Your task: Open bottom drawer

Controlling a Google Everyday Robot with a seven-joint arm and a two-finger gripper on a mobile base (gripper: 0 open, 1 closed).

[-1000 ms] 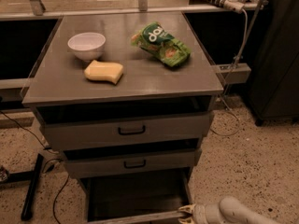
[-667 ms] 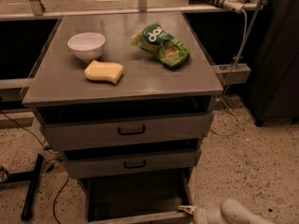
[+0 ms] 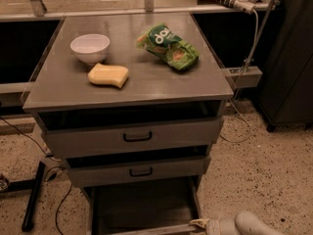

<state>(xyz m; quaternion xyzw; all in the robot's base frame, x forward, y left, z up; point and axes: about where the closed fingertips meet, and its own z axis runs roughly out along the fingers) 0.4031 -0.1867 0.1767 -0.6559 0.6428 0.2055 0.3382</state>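
White gripper (image 3: pixel 199 224), perhaps against bottom drawer (image 3: pixel 142 207)

My gripper (image 3: pixel 199 223) now sits slightly lower, at the bottom edge of view. The bottom drawer (image 3: pixel 145 207) is out a little farther.

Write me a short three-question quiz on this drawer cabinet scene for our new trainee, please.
1. True or false: the bottom drawer is pulled out further than the two drawers above it.
2. What lies just in front of the white bowl? A) banana B) yellow sponge C) mug
3. Where is the gripper?

Key: 1 true. 2 B. 3 By the right end of the bottom drawer's front panel, low in the view.
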